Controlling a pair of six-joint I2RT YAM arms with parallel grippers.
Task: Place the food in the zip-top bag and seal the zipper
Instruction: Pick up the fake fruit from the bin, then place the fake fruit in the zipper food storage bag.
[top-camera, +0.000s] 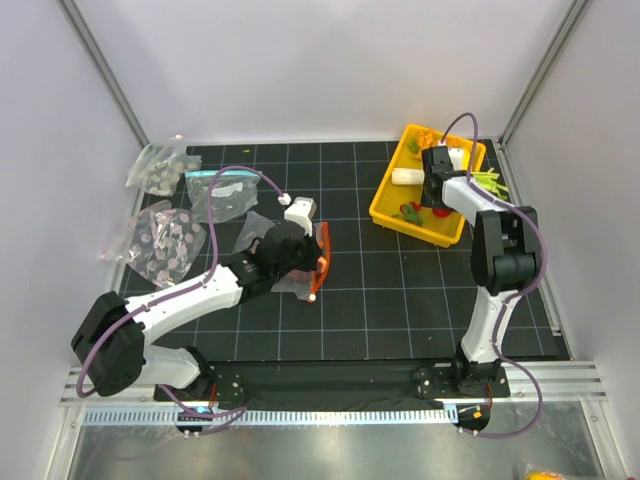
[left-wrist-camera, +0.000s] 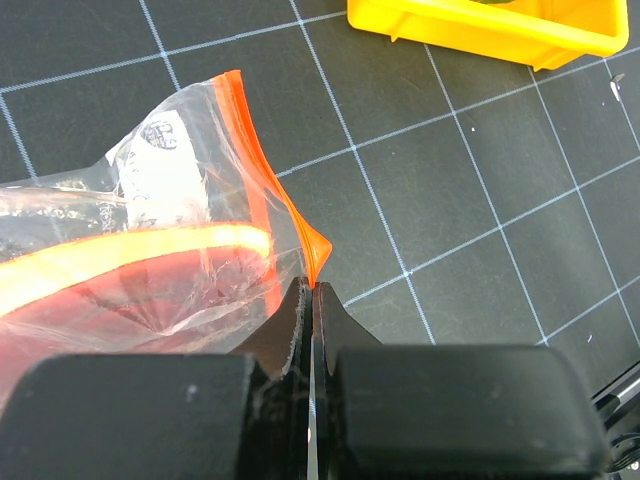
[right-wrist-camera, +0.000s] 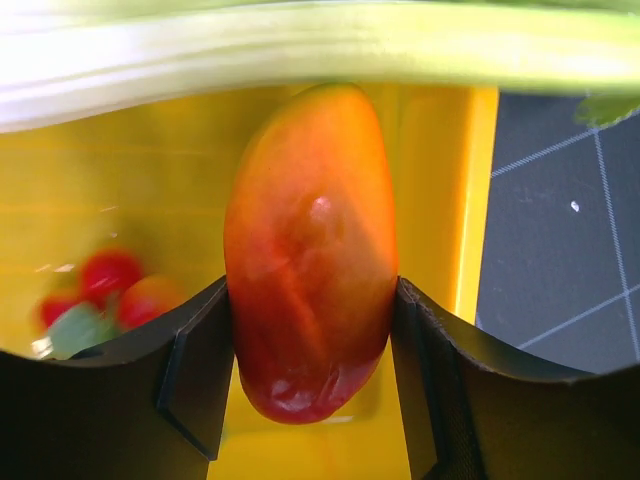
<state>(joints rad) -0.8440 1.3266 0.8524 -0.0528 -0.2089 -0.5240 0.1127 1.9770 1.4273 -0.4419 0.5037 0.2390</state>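
Note:
The zip-top bag lies crinkled on the black grid mat, its orange-red zipper lifted at one end. My left gripper is shut on that end of the zipper; from above the left gripper sits mid-table over the bag. My right gripper hangs over the yellow tray, both fingers pressed against the sides of an orange-red, mango-like toy food. Small red and green food bits lie in the tray below. In the top view the right gripper is inside the tray.
A pale green stalk crosses the top of the right wrist view. A white piece lies in the tray. A clear bag with a light-blue strip and two bags of grey dotted pieces sit at the back left.

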